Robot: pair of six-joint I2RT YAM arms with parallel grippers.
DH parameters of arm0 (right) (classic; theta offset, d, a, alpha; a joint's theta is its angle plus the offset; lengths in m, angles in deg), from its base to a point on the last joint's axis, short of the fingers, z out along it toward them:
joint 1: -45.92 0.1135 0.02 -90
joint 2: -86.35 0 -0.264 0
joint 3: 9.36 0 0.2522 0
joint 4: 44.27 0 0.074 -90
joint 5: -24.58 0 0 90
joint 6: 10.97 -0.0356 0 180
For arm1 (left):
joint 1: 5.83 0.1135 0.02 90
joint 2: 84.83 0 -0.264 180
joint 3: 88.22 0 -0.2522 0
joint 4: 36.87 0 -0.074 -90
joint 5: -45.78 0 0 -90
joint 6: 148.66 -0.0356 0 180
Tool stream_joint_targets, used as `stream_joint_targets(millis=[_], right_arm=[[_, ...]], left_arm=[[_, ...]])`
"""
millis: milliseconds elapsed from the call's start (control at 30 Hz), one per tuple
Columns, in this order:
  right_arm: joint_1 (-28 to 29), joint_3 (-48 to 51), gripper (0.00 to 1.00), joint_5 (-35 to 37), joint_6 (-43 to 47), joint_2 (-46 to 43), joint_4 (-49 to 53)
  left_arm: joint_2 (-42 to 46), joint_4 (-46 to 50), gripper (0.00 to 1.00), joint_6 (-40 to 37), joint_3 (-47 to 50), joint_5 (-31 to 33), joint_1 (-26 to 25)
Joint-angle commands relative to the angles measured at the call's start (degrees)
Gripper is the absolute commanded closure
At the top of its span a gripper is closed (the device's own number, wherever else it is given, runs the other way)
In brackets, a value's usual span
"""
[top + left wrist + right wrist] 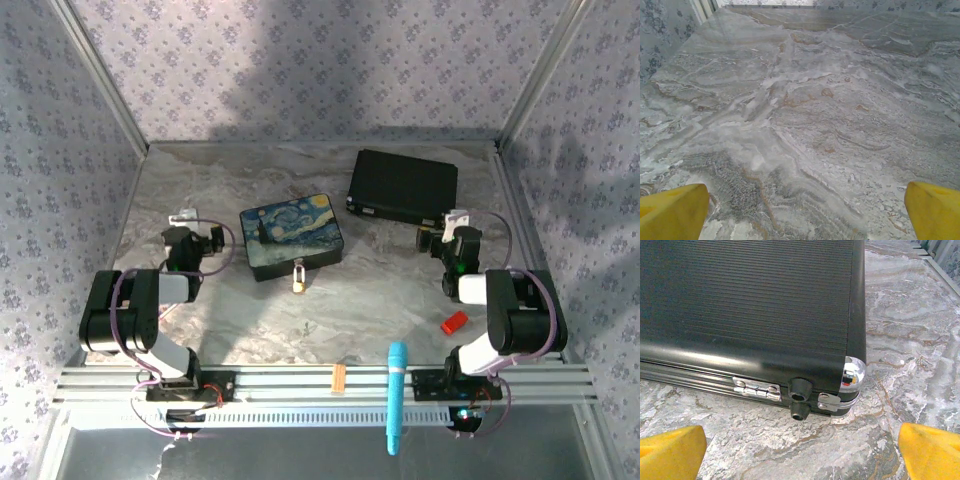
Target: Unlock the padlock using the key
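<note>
The padlock, a tiny brass body with a silvery shackle, hangs from the clasp on the front of the starry-night tin. A dark tree is painted on the tin's lid. My left gripper hovers left of the tin, well apart from the padlock. Its yellow fingers stand wide apart over bare marble, so the left gripper is open. My right gripper is open too, facing the corner of a black case.
The black ribbed case lies at the back right. A small red block sits by the right arm's base. A blue tool and an orange piece rest on the front rail. Patterned walls close in three sides.
</note>
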Motion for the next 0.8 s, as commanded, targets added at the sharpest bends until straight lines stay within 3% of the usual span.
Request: stream_joint_targets(millis=[0, 767], right_arm=[[-0.34, -1.05, 0.01, -0.43, 0.89, 0.19, 0.19], [-0.74, -1.02, 0.01, -1.04, 0.72, 0.15, 0.26]], left_arm=[[-0.48, -0.26, 0.00, -0.73, -1.10, -1.90, 0.51], [-0.55, -0.26, 0.00, -0.72, -1.12, -1.97, 0.45]])
